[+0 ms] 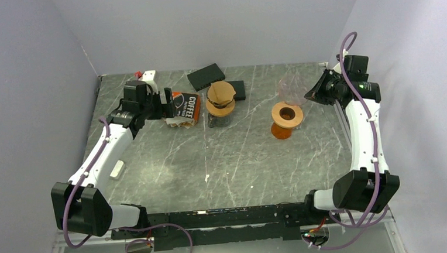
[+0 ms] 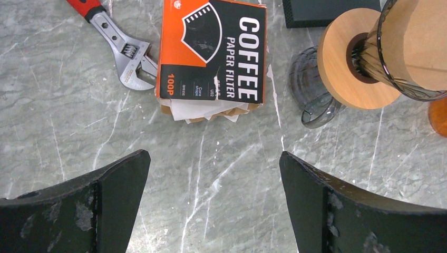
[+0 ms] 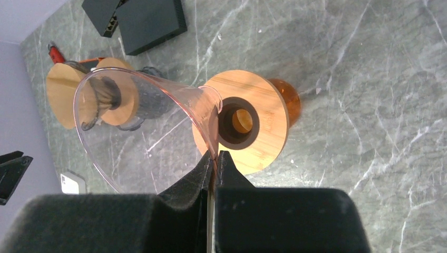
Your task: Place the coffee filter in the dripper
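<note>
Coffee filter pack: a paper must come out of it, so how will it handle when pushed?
Probably light: lying flat on the smooth table, the coffee filter pack may slide when nudged. The loose papers poking from its torn end look thin and floppy.

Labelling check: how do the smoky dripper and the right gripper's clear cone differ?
The smoky dripper holds a brown filter; the clear cone is empty. The smoky dripper sits in its wooden collar; the clear cone hangs tilted, pinched at its wide rim by the shut right gripper. Both are see-through cones.
</note>
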